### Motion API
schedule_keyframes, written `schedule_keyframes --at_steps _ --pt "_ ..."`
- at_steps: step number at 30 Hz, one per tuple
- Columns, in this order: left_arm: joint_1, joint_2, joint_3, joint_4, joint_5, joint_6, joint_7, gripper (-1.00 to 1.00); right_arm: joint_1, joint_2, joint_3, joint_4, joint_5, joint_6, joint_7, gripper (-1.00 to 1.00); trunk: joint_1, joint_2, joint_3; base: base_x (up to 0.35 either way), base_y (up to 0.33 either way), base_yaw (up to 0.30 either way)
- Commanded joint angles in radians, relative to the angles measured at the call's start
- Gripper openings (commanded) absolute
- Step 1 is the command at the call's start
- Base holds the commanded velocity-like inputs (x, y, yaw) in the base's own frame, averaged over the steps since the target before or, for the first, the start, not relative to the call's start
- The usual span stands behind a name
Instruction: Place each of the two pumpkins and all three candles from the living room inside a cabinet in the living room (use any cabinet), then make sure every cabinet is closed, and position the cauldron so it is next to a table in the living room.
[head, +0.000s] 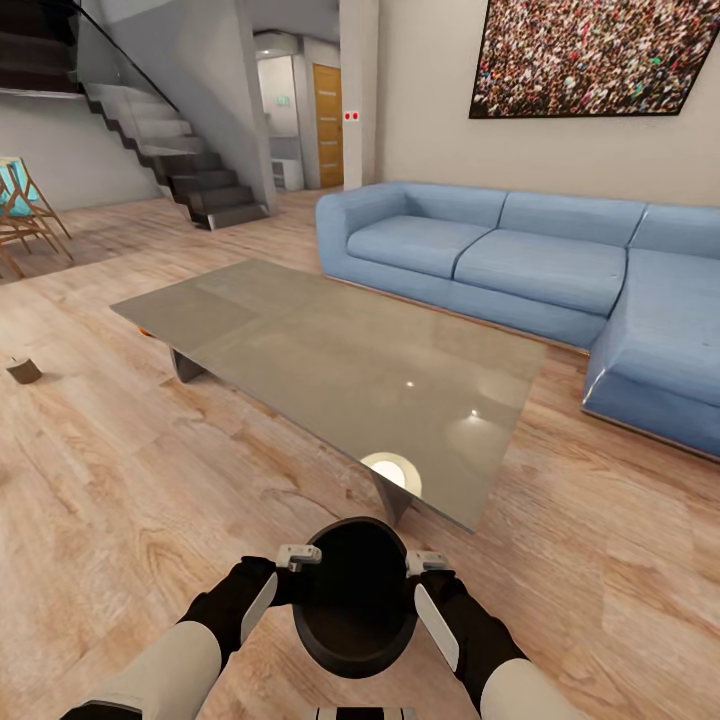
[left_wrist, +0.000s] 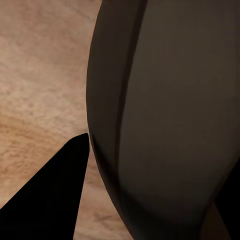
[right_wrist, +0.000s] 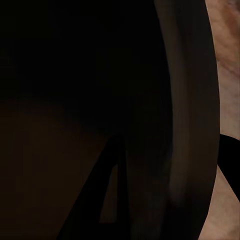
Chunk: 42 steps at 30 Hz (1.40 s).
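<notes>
The black cauldron hangs low over the wood floor in the head view, mouth up, just short of the near corner of the glass-topped table. My left gripper is shut on its left rim and my right gripper on its right rim. The left wrist view has the cauldron's curved outer wall close up beside a dark finger. In the right wrist view its dark inside and rim are close up. A small stubby brownish candle lies on the floor at far left.
A blue corner sofa runs behind and to the right of the table. Stairs and a doorway stand at the back left, a folding wooden chair at the left edge. A bit of orange peeks from under the table's far-left edge.
</notes>
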<state>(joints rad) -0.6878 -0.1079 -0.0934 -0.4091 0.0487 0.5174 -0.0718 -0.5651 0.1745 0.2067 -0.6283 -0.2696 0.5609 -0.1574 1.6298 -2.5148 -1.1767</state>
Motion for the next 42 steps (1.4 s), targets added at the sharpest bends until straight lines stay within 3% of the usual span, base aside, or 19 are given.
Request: schedule_keyframes --at_steps 1,16,42 --pt "0.001 0.002 -0.020 -0.002 0.037 0.007 -0.029 -1.00 -0.002 0.000 -0.004 -0.019 -0.033 -0.001 -0.007 -1.00 0.000 0.000 -0.001 0.004 -0.001 0.000" --pt "0.001 0.002 -0.020 -0.002 0.037 0.007 -0.029 -1.00 -0.001 0.000 -0.004 -0.019 -0.033 -0.001 -0.007 -1.00 0.002 -0.002 -0.024 0.000 0.000 0.000" --pt "0.001 0.001 -0.020 -0.002 0.037 0.007 -0.029 -1.00 -0.001 0.000 -0.004 -0.019 -0.033 -0.001 -0.007 -1.00 0.004 -0.003 -0.036 0.000 0.000 0.000"
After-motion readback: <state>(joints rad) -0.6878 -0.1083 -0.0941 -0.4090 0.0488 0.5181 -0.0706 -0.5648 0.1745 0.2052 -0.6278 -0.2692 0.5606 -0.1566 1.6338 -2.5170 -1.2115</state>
